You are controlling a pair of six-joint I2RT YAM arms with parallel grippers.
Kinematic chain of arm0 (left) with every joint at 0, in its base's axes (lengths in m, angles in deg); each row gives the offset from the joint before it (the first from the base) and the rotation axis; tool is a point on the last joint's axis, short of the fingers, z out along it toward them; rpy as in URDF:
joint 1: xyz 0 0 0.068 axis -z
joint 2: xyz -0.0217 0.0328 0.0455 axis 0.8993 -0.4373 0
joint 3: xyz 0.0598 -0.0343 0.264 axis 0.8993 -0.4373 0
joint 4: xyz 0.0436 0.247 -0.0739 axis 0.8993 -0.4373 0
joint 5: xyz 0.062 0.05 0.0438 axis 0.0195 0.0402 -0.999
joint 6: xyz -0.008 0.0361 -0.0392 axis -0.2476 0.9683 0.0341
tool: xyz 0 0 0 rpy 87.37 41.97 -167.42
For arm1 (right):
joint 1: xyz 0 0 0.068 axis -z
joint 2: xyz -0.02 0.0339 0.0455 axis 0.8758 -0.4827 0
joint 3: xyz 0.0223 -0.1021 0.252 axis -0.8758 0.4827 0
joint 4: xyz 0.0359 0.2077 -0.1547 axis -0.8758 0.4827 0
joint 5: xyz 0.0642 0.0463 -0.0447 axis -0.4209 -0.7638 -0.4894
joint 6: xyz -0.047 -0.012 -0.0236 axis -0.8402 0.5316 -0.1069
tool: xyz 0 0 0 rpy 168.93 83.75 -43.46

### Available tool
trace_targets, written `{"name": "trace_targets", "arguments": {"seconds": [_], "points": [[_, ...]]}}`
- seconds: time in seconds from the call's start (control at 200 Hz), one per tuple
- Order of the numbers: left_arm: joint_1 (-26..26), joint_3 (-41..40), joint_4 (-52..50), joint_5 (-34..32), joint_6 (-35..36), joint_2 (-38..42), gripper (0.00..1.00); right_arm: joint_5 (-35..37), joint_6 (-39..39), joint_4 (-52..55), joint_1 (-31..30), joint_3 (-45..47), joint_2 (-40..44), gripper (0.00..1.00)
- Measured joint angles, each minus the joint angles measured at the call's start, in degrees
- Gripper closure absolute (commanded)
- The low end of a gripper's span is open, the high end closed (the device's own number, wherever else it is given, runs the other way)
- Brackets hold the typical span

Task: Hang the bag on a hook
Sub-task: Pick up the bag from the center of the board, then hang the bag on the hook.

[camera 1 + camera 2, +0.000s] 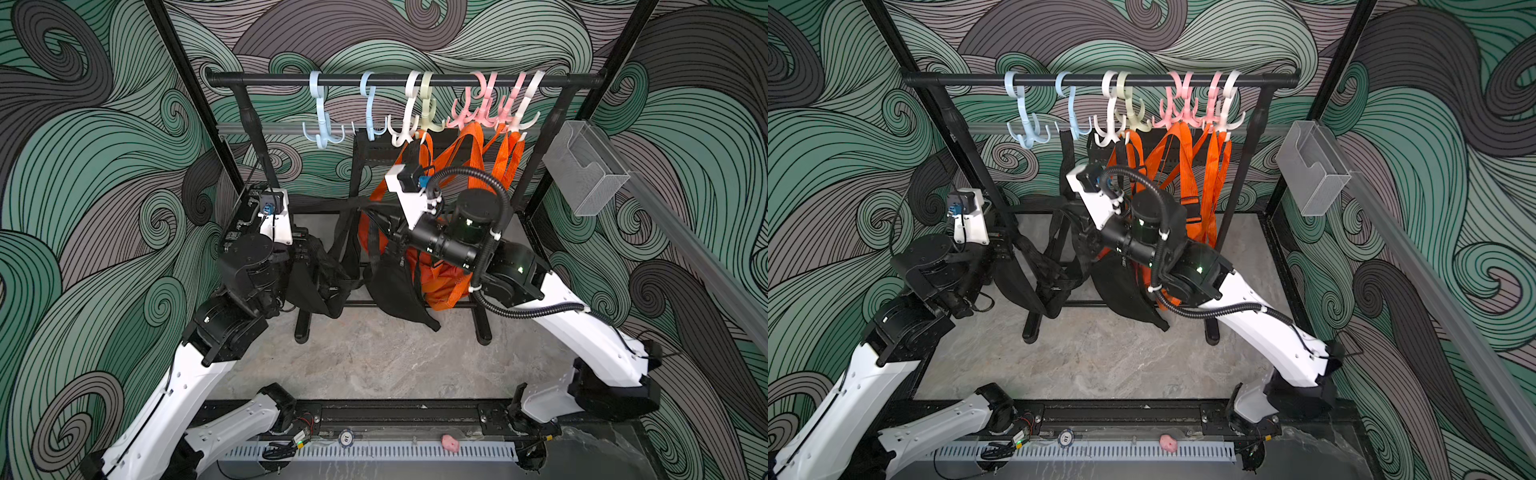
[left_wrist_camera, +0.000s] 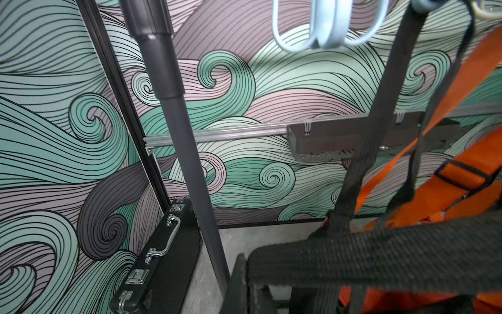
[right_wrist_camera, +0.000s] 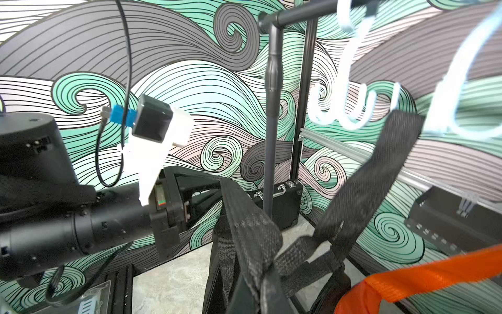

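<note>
Marble floor (image 1: 395,365): black bag (image 1: 399,291) hangs lengthwise vertical, strap (image 2: 377,114) up, under rack (image 1: 270,79).

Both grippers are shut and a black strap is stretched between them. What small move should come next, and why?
Probably raise both grippers together, carrying the black strap up toward the pale blue hook. The left gripper and right gripper appear to hold that strap level, well below the hooks. A second strap already seems to hang from that hook.

The black bag (image 1: 1121,286) sags low and crumpled, one webbing strap (image 1: 1064,174) running up to a pale-blue hook (image 1: 1075,124).
</note>
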Motion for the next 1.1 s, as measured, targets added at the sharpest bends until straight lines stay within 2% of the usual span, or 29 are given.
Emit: {"name": "trace_targets", "arguments": {"seconds": [0.145, 0.215, 0.265, 0.365, 0.49, 0.575, 0.76, 1.101], "points": [[-1.9, 5.9, 2.7, -2.9, 2.7, -3.5, 1.0, -3.7, -1.8, 11.9, 2.1, -33.6, -17.7, 1.0], [-3.2, 8.8, 3.3, -3.9, 3.8, -5.3, 1.0, -5.4, -1.8, 14.6, 3.3, -42.9, -23.3, 1.0], [-4.3, 10.4, 3.8, -4.4, 4.5, -6.4, 1.0, -6.5, -1.7, 14.6, 4.1, -42.6, -23.7, 1.0], [-7.6, 15.1, 3.5, -4.5, 5.4, -9.8, 1.0, -9.2, -0.3, 12.2, 5.7, -36.2, -22.0, 1.0], [-11.6, 23.6, 2.0, -2.8, 5.2, -16.0, 1.0, -11.9, 1.9, 11.1, 7.2, -43.3, -27.3, 1.0], [-13.3, 28.1, 0.7, -1.1, 4.8, -19.1, 1.0, -13.4, 3.5, 8.3, 8.2, -41.1, -27.3, 1.0], [-14.2, 37.2, -3.0, 2.4, 4.2, -23.8, 1.0, -14.9, 5.9, 5.6, 10.8, -40.5, -28.0, 1.0], [-14.9, 45.1, -7.5, 7.6, 4.3, -32.3, 1.0, -18.1, 11.0, 2.1, 14.8, -40.8, -28.6, 1.0]]}}
